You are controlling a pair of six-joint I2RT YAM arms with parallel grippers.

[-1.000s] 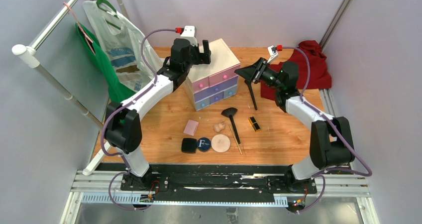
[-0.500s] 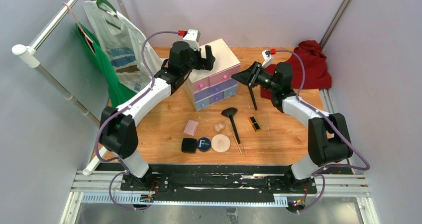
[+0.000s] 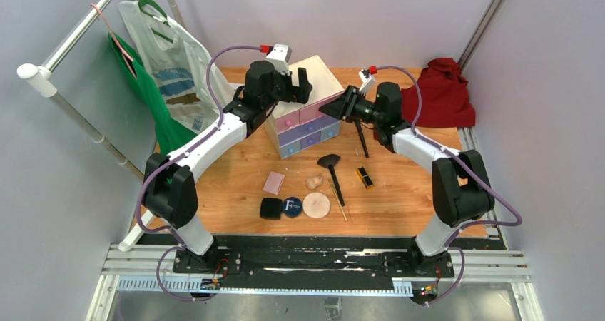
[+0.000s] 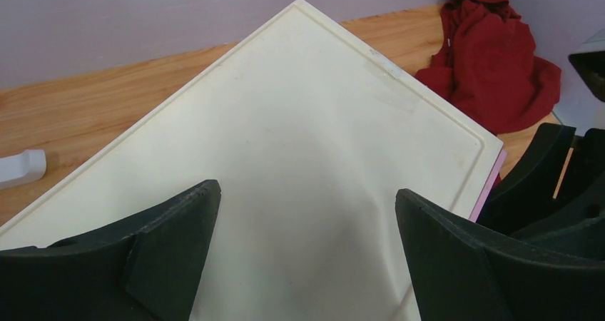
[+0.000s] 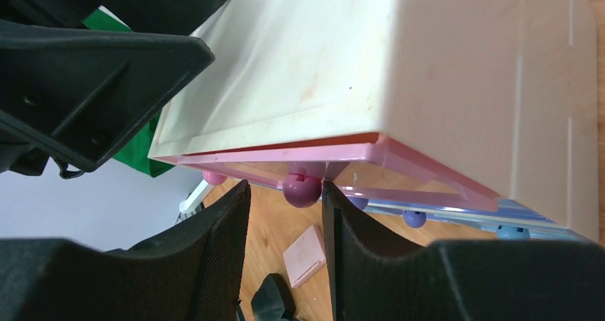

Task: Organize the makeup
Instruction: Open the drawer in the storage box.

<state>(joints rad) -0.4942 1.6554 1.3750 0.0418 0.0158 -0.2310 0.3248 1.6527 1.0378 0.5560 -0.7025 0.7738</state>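
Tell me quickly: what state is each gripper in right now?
Left gripper: open, over the top of the cream chest, holding nothing.
Right gripper: open, fingers either side of the top drawer's pink knob, not clamped.

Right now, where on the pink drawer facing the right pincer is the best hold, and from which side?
Take the round pink knob on the front of the pink drawer, coming straight at the front of the cream chest. It is the only narrow part that juts out, and the right pincer, open, has a finger on each side of it.
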